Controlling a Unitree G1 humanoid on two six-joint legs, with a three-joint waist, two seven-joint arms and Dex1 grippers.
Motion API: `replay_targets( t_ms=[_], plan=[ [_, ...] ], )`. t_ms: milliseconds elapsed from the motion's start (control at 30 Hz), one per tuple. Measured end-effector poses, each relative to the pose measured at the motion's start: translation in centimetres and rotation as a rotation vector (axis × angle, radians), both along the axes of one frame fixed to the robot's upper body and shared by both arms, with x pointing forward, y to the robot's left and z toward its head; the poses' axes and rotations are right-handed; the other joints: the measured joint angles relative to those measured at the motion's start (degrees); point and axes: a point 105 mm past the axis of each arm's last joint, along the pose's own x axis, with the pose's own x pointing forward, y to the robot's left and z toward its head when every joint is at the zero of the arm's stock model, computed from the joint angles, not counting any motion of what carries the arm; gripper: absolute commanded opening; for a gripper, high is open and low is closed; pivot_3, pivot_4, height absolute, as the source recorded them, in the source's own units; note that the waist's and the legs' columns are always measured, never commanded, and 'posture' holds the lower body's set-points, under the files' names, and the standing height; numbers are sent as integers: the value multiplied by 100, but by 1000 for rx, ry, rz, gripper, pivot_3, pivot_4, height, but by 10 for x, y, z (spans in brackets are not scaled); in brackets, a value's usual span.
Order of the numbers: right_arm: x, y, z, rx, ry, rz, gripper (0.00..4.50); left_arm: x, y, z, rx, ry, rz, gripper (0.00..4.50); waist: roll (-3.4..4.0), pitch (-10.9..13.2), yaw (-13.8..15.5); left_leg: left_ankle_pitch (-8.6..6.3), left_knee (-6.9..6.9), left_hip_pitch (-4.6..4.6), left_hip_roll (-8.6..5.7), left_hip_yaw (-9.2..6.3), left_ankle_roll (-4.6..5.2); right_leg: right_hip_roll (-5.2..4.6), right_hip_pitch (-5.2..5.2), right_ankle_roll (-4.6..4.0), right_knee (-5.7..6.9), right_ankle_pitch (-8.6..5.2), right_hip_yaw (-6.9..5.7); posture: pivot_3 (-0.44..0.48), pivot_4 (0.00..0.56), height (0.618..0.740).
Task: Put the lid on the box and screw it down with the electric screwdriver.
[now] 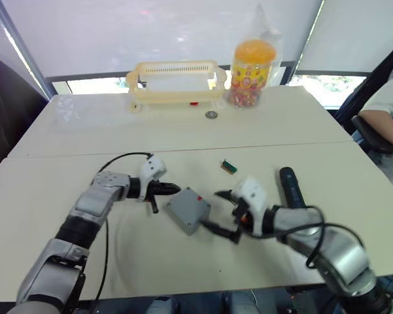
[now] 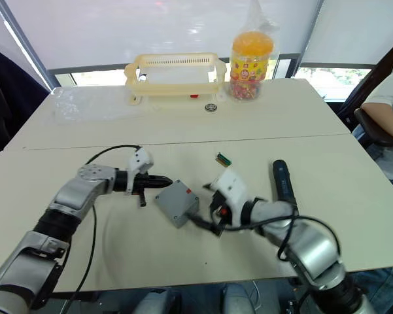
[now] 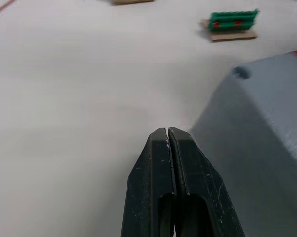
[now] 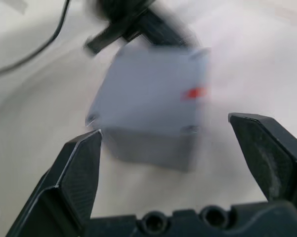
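Left gripper [image 1: 172, 190]: fingers pressed together with nothing between them; the tip sits at the left edge of the box, touching or just short of it, which cannot be told.
Right gripper [image 1: 223, 216]: fingers spread wide and holding nothing; it lies low over the table just to the right of the box, mouth turned toward it.
Box [image 1: 188, 209]: grey, resting on the table between the two grippers, turned cornerwise, closed grey face up, small red mark near its far right edge. Whether the top face is a separate lid cannot be told.
Screwdriver [image 1: 291, 188]: black, lying flat on the table to the right of the right gripper, behind that arm's wrist, apart from the box.
Green part [image 1: 229, 166]: small green piece lying on the table beyond the box, between it and the far half of the table.
Cable [image 1: 121, 159]: black, looping from the left wrist over the table surface.
Basket [image 1: 174, 82]: cream, slotted walls, at the far edge of the table; its contents cannot be made out.
Round item [image 1: 212, 114]: small, dark-rimmed, just in front of the basket.
Jar [image 1: 252, 63]: orange lid, printed label, inside a clear bag, to the right of the basket.
Table [image 1: 85, 137]: pale top, two halves meeting at a seam.
Person [image 1: 391, 104]: seated at the far right, arm in a light sleeve.
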Motion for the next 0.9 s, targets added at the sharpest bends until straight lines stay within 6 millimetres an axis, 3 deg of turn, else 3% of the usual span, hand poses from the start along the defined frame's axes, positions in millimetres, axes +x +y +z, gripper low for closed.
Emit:
replay_targets(
  t_ms=[100,233,333,500,667,900],
  plan=[
    [5,-15,26,41,-19,24,4466,-12,27,-2,14,10,88,0,0,0,-26,-4,-6,5,4,-2,6,1,-1,0,5,0,-2,0,150,740],
    [36,-24,35,50,-65,-39,4466,-44,30,-6,-35,74,133,0,0,0,-18,-3,-3,5,3,3,5,-3,-2,0,7,0,4,0,150,740],
    [66,-32,16,-41,-109,-130,4466,-71,21,-10,-67,128,140,0,0,0,15,-2,-3,6,1,2,2,-3,-2,-1,9,0,5,0,150,740],
    [83,-15,-13,-121,-151,-90,4466,-92,13,-16,-97,180,198,0,1,0,-4,1,-4,6,0,6,-3,-3,-6,-2,13,1,10,0,150,740],
    [88,-6,-15,-143,-202,-27,4466,-93,4,-17,-127,177,230,0,0,-1,11,4,-4,6,0,2,-7,-2,-3,-4,12,2,7,0,150,740],
    [73,2,-33,-180,-172,67,4466,-76,2,-9,-132,133,238,0,1,-1,6,4,-4,6,-1,2,-9,-2,-4,-5,12,3,6,0,150,740]
  ],
)
